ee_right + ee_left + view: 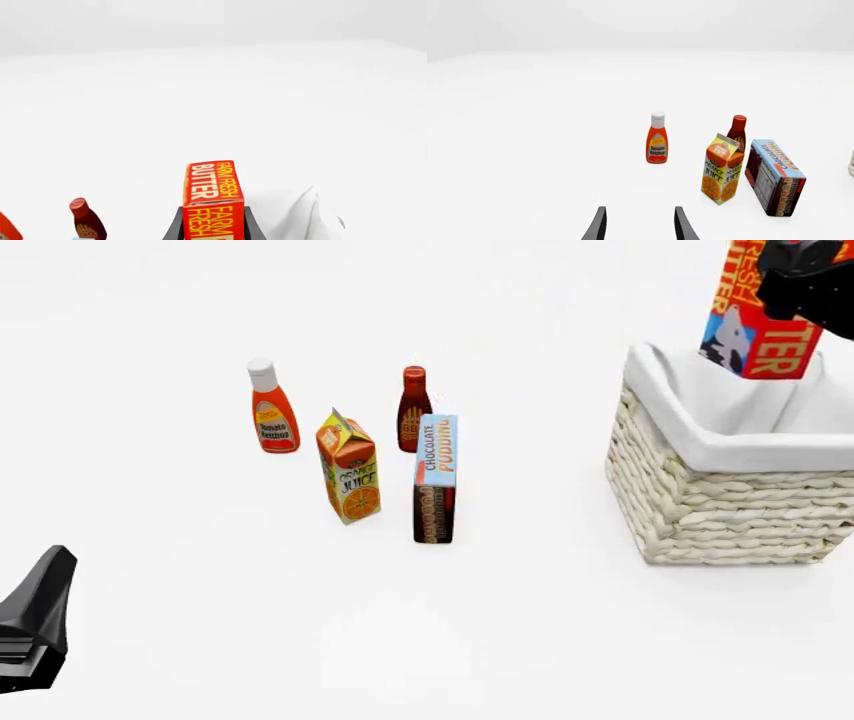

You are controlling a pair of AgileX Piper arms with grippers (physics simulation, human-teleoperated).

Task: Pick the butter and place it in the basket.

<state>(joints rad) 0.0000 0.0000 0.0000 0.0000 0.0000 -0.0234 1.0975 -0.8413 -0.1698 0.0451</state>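
The red-orange butter (758, 315) box hangs upright above the cream wicker basket (727, 500), held at its top by my right gripper (801, 275). In the right wrist view the butter (212, 197) sits clamped between the two dark fingers (175, 227), with a bit of the basket's white cloth (303, 215) beside it. My left gripper (639, 225) is open with nothing between its fingers, low at the near left of the table (34, 625), well away from the groceries.
A ketchup bottle (272, 408), an orange juice carton (350, 468), a dark red sauce bottle (414, 405) and a chocolate pudding box (435, 478) stand grouped left of the basket. The left wrist view shows the same group, with the ketchup bottle (657, 138) straight ahead.
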